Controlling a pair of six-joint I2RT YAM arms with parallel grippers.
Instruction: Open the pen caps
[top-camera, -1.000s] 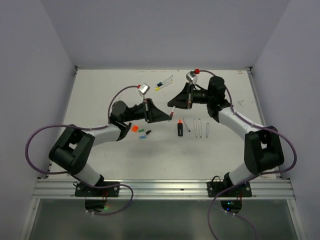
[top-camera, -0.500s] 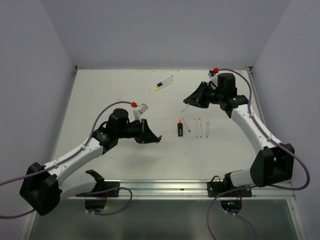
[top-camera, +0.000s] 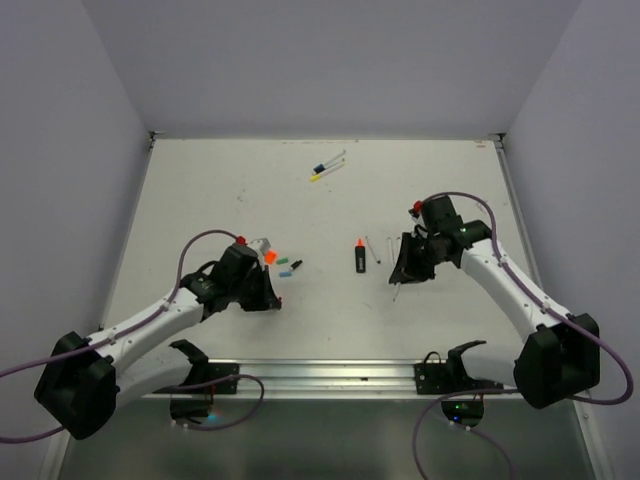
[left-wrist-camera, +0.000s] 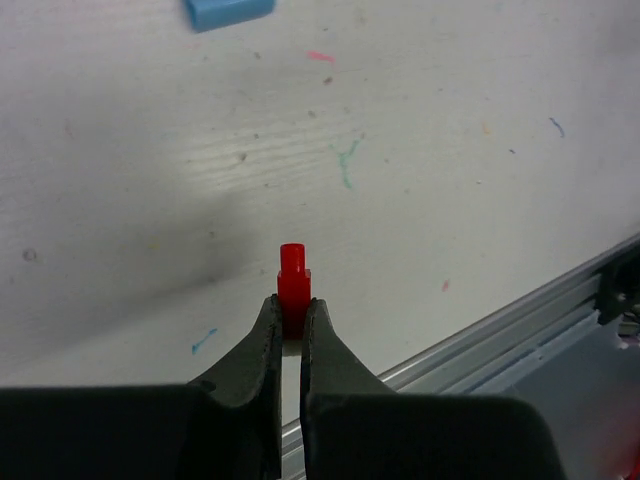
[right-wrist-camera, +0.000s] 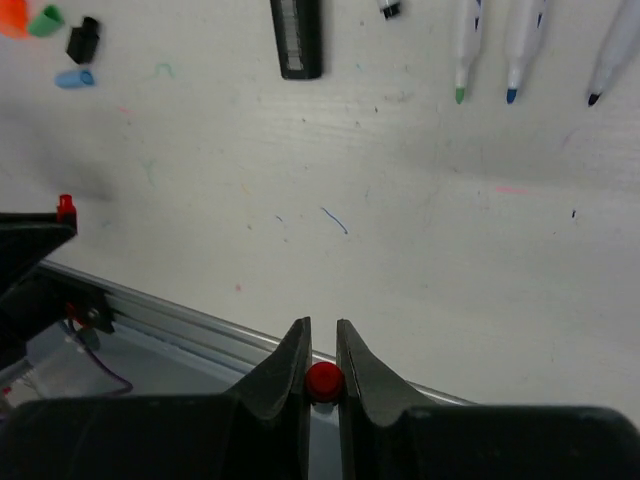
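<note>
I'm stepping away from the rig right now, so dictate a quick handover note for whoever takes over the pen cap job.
Left end effector: shut on the red cap.
Right end effector: shut on the red pen, seen end-on.
Done: orange cap, green cap, black cap, blue cap lie loose together; highlighter and four pens lie uncapped.
Left: set these down; two far pens look capped.

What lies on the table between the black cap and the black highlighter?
Nothing: between black cap and highlighter the table is bare, seen in the top view.
</note>
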